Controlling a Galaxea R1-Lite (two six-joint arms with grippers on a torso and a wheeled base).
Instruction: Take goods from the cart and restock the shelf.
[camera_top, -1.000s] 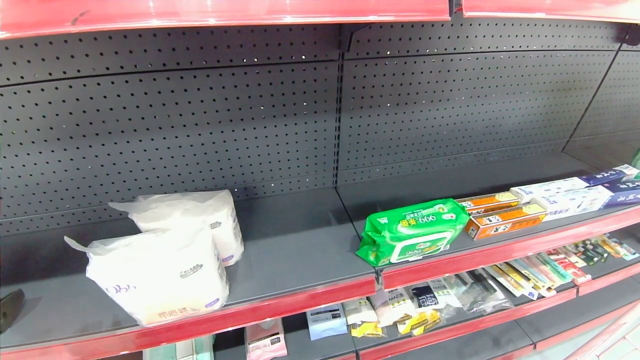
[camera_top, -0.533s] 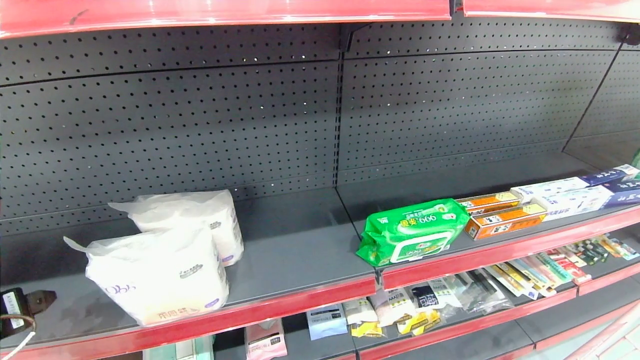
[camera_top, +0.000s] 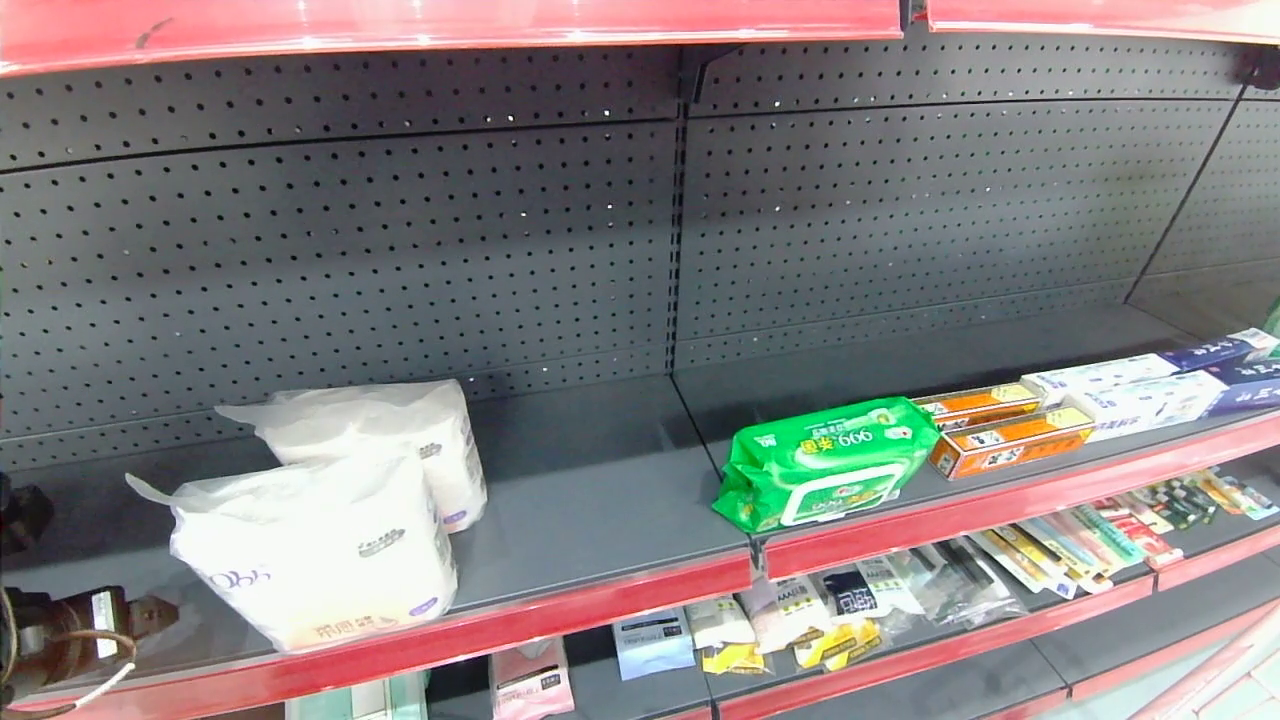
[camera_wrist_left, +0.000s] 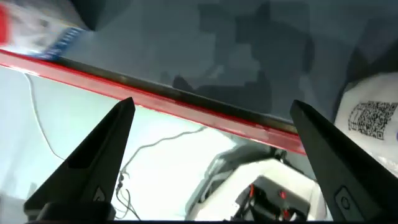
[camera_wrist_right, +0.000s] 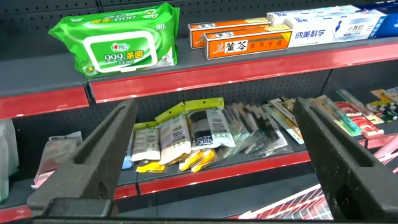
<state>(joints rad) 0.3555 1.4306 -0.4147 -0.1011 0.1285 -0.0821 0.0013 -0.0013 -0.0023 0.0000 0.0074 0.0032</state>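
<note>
Two white soft packs stand on the left of the dark shelf (camera_top: 600, 490), the front pack (camera_top: 320, 550) at the red edge and the second (camera_top: 400, 440) behind it. A green wipes pack (camera_top: 815, 462) lies right of the middle, also in the right wrist view (camera_wrist_right: 118, 37). My left gripper (camera_top: 120, 612) is at the shelf's front edge, just left of the front pack; its fingers (camera_wrist_left: 211, 162) stand open and hold nothing, with the pack (camera_wrist_left: 373, 118) beside one finger. My right gripper (camera_wrist_right: 214, 155) is open and holds nothing, in front of the shelving below the wipes.
Orange boxes (camera_top: 1010, 440) and white and blue toothpaste boxes (camera_top: 1140, 395) line the shelf's right end. The lower shelf (camera_wrist_right: 205, 177) holds several small hanging packets (camera_wrist_right: 186, 137). Bare shelf lies between the white packs and the wipes. A pegboard wall (camera_top: 500, 230) closes the back.
My left gripper has come in from the head view's left edge and moved right along the shelf front toward the front white pack. The goods have not moved.
</note>
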